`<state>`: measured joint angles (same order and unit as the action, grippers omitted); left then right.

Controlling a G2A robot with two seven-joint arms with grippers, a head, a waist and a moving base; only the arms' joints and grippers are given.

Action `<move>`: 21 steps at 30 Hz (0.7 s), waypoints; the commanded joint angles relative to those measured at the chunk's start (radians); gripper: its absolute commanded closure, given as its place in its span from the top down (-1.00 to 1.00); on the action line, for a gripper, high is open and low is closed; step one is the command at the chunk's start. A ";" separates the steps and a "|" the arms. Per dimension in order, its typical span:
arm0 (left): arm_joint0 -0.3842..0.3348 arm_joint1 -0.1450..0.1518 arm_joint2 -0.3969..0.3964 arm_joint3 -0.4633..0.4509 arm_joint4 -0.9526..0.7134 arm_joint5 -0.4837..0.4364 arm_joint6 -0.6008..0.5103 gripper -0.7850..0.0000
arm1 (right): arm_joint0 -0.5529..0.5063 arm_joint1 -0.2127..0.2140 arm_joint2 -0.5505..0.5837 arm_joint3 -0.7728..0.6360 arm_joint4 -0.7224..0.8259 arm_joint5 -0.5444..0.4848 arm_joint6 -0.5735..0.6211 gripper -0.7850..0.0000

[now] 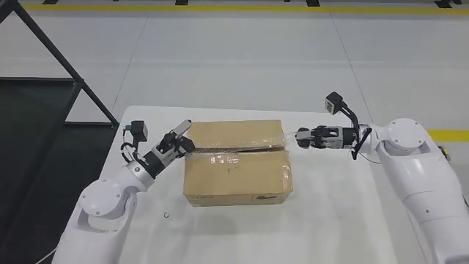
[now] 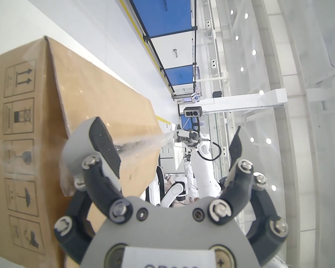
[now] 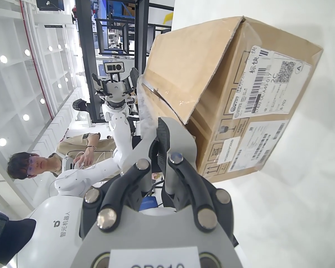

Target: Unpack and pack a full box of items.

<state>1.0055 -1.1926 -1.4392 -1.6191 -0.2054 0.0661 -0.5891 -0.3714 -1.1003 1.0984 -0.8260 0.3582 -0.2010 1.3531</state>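
**Top view.** Box [image 1: 236, 165] sits mid-surface [image 1: 330, 220], flaps down, with the seam running from arm to arm. Left pincer [image 1: 178, 144] is at one end of the seam. Right pincer [image 1: 302, 137] is just off the other end, with a strip of clear tape [image 1: 291, 135] stretched from the seam to it.

**Left wrist view.** Left pincer [image 2: 167, 152] is wide open and holds nothing. One finger [image 2: 100, 143] is against the top corner of the box [image 2: 30, 126]; the other is in free air. Tape [image 2: 145, 142] runs taut from beside that finger to the far pincer. Cannot tell how much of it is stuck down.

**Right wrist view.** Right pincer [image 3: 159, 126] is closed on the end of the tape [image 3: 145, 104]. One flap of the box [image 3: 226, 85] is raised a little at the seam.

**Judgement.** The step is stripping the seam tape.
- Pull low, steadily and in line with the seam, so the strip comes off whole rather than tearing.
- The left finger should bear down on the box so it neither slides nor tips toward the pull.
- Risk: the tape slips out of the grip.
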 commanded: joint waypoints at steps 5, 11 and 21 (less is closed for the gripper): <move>-0.028 -0.005 0.042 0.045 0.015 -0.005 0.025 1.00 | 0.007 -0.003 -0.012 0.020 0.003 -0.003 -0.003 -1.00; -0.033 -0.005 0.061 0.069 0.028 -0.010 0.029 1.00 | 0.013 -0.006 -0.022 0.039 0.005 -0.005 -0.002 -1.00; -0.029 -0.003 0.063 0.072 0.031 -0.010 0.029 1.00 | 0.020 -0.004 -0.036 0.079 -0.026 -0.003 0.008 -1.00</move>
<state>0.9759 -1.1963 -1.3760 -1.5466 -0.1743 0.0561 -0.5601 -0.3507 -1.1051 1.0634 -0.7518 0.3355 -0.2006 1.3587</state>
